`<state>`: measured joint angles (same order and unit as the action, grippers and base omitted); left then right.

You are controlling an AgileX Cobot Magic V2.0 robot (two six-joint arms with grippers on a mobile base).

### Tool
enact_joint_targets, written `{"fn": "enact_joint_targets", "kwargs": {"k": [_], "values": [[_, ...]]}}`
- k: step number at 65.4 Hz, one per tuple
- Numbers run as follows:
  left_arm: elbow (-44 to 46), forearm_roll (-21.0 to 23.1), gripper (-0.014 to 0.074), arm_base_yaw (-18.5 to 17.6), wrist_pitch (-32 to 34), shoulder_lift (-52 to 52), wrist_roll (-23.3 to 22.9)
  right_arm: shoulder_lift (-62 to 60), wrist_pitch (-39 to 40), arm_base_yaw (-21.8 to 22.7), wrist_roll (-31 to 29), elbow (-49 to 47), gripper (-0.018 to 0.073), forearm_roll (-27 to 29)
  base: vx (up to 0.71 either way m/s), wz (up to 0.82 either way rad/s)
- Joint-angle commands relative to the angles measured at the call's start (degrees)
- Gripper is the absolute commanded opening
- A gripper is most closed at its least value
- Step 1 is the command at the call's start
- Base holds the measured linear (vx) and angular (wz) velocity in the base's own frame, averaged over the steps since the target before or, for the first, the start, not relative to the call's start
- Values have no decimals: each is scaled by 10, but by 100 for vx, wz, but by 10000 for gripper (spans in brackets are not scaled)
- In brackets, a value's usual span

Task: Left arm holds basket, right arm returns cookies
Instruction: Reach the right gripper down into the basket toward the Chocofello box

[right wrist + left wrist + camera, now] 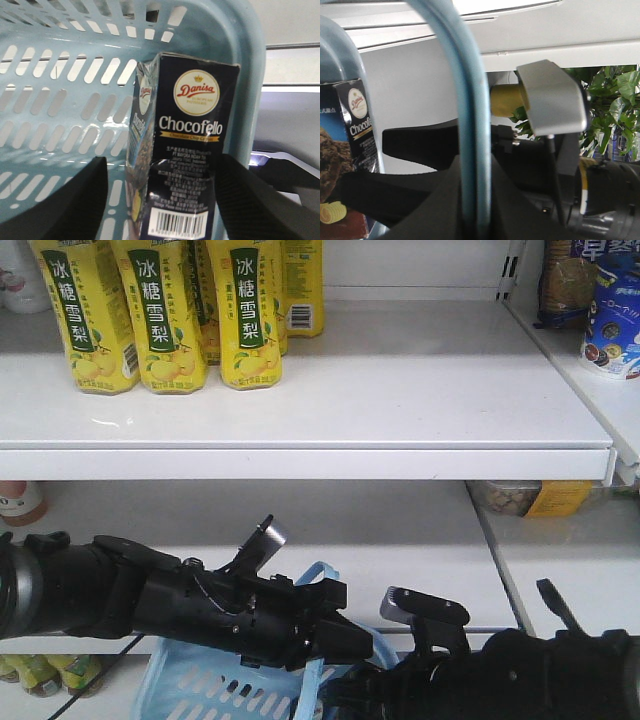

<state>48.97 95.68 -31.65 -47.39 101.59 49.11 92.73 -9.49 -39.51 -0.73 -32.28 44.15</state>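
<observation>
right gripper (161, 165) jaws wide, not yet closed | cookies (195, 125) dead ahead between fingers (65, 200), long axis along reach | left gripper (345, 640) clamped on basket handle (470, 125) | nearer: right

L arm (150, 595) stretched in near level from the left side, L gripper (350, 640) clamped round the basket handle (470, 100). R arm (520, 675) sits low, bottom right. R gripper (162, 200) not gripping, fingers (65, 205) spread wide.
</observation>
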Motion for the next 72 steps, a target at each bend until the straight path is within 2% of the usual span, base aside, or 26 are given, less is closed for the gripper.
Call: {"fn": "enact_joint_targets", "kwargs": {"k": [1,17,42,53,62,72], "values": [[16,21,-6,1,-13,-27,27,0,11,-2,-29,-15,456,28,0,0],[16,21,-6,1,-13,-27,27,26,13,-2,-110,-15,456,98,0,0],[16,21,-6,1,-13,-27,27,65,-10,-2,-269,-45,456,257,0,0],[16,21,-6,1,-13,-27,27,76,-4,-2,-315,-48,450,309,0,0],[16,21,-6,1,-13,-27,27,77,-7,-2,-324,-48,396,310,0,0],[16,21,-6,1,-13,-27,27,77,-22,-2,-341,-48,270,310,0,0]]}}
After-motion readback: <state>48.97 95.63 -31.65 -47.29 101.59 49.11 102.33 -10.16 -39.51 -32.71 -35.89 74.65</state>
